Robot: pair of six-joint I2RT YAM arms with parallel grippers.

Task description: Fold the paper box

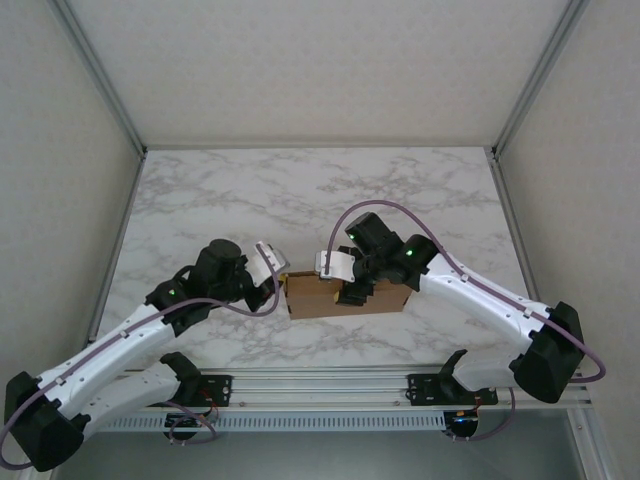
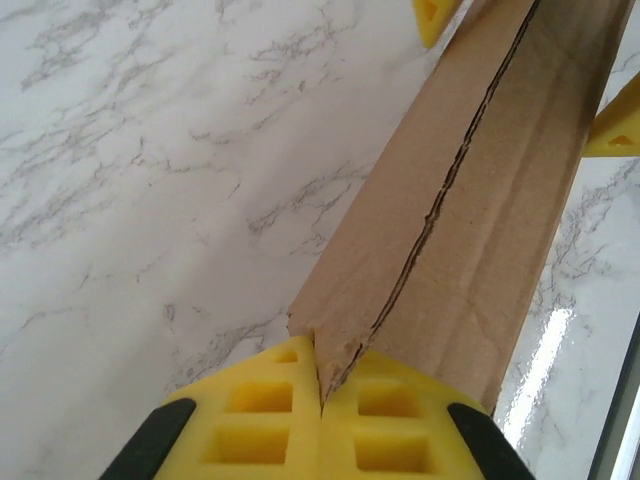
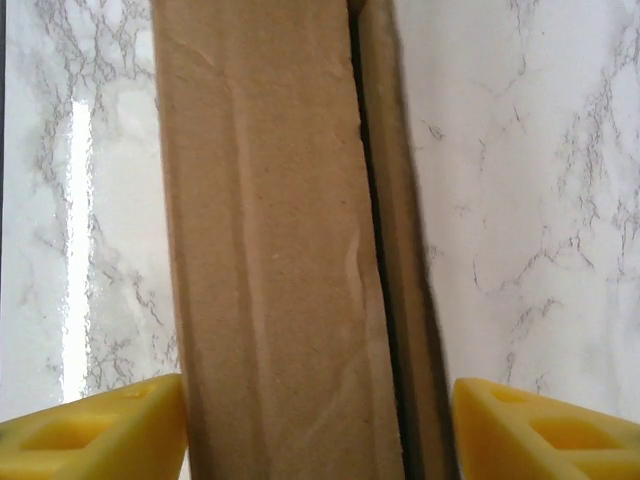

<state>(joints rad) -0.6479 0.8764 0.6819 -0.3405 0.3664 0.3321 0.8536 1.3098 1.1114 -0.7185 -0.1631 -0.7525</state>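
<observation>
My left gripper had its yellow pads pressed together, pinching one end of the paper box, a long brown cardboard shape with a seam running along its top. My right gripper was spread wide, one pad on each side of the box's middle. The box was held up above the white marble table, toward the front edge, between my two arms.

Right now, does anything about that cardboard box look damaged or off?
Yes. The paper box has a ragged, open seam along its length, and its corner by the left tool looks frayed.
</observation>
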